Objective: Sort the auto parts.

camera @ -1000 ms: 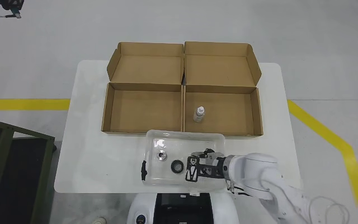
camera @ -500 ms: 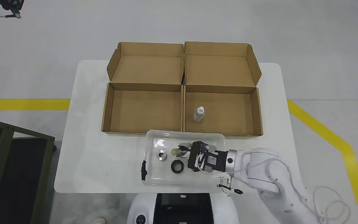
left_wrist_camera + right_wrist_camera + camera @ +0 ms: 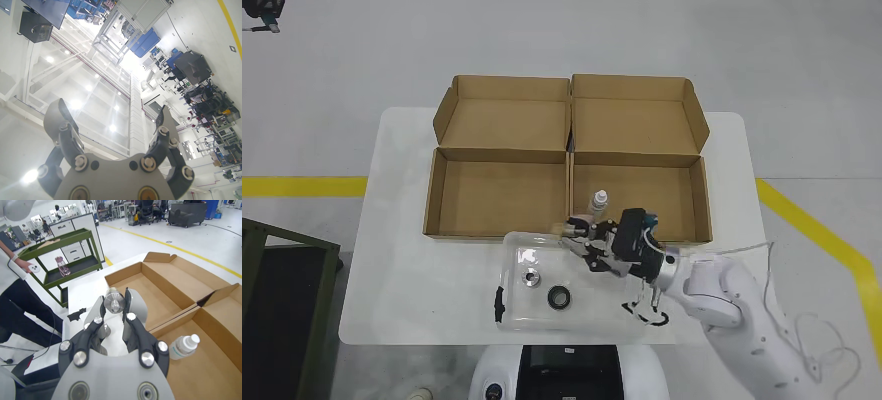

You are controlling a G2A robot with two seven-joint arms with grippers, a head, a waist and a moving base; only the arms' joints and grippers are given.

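Steel part (image 3: 114, 303) gripped tight in my right gripper (image 3: 114, 308), above the tray's (image 3: 514, 255) far edge; bottle (image 3: 598, 204) already in the right box (image 3: 682, 215); two pieces (ring (image 3: 560, 296), fitting (image 3: 530, 278)) left in the tray, by my reckoning.

Pink bottle (image 3: 63, 267) stands on green cart (image 3: 66, 240).

Top view: high overhead, straight down on the table (image 3: 402, 200), boxes (image 3: 497, 200) at centre. Left wrist view: behind the left gripper (image 3: 112, 107), aimed at the ceiling (image 3: 94, 85). Right wrist view: close behind the right gripper (image 3: 114, 303), slanting over boxes and bottle (image 3: 182, 347), both shared with the top view.
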